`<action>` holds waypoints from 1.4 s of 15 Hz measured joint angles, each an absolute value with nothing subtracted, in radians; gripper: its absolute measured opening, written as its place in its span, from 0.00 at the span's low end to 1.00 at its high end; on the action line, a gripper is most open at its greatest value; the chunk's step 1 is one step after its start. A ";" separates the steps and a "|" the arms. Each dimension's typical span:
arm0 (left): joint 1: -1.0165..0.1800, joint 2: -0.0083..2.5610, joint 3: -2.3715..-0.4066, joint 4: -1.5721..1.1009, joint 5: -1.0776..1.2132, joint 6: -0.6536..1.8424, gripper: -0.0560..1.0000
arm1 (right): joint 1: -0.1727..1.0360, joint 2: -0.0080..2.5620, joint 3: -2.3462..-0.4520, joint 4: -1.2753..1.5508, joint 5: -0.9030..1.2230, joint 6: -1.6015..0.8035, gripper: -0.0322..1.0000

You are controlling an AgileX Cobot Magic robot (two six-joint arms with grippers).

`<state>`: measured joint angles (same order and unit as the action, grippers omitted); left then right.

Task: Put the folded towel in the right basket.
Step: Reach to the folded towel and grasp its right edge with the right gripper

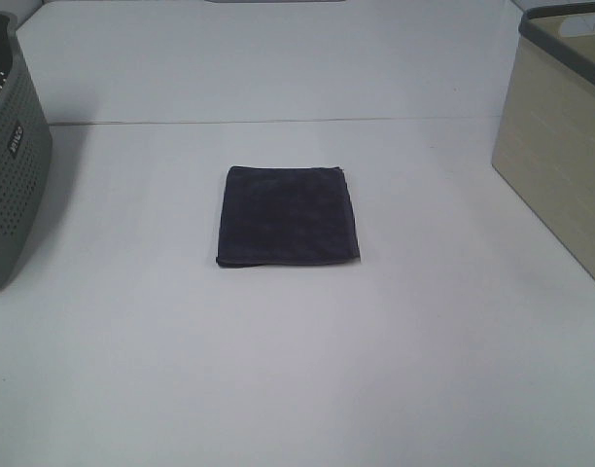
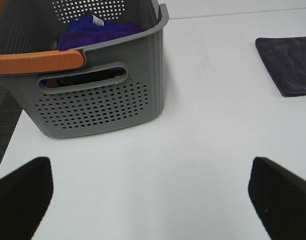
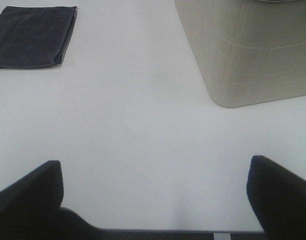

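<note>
A dark folded towel (image 1: 288, 215) lies flat in the middle of the white table (image 1: 297, 370). It also shows in the left wrist view (image 2: 289, 64) and in the right wrist view (image 3: 34, 36). The beige right basket (image 1: 560, 146) stands at the right edge; its wall shows in the right wrist view (image 3: 245, 50). Neither arm shows in the high view. My left gripper (image 2: 150, 197) is open and empty, near the grey basket. My right gripper (image 3: 155, 197) is open and empty, near the table's front edge, apart from towel and basket.
A grey perforated basket (image 1: 11, 156) with an orange handle (image 2: 38, 61) stands at the left edge and holds purple cloth (image 2: 95, 30). A seam line (image 1: 278, 122) crosses the table behind the towel.
</note>
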<state>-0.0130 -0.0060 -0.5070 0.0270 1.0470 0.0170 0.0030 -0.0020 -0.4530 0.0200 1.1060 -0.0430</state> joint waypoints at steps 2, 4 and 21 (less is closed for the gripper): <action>-0.013 -0.006 -0.507 0.027 1.047 0.017 0.99 | 0.003 -0.002 -0.453 0.020 1.106 -0.043 0.96; -0.013 -0.006 -0.507 0.027 1.047 0.017 0.99 | 0.003 -0.002 -0.453 0.020 1.106 -0.043 0.96; -0.013 -0.006 -0.507 0.027 1.047 0.017 0.99 | 0.003 -0.002 -0.453 0.020 1.106 -0.043 0.96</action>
<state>-0.0130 -0.0060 -0.5070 0.0270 1.0470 0.0170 0.0030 -0.0020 -0.4530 0.0200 1.1060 -0.0430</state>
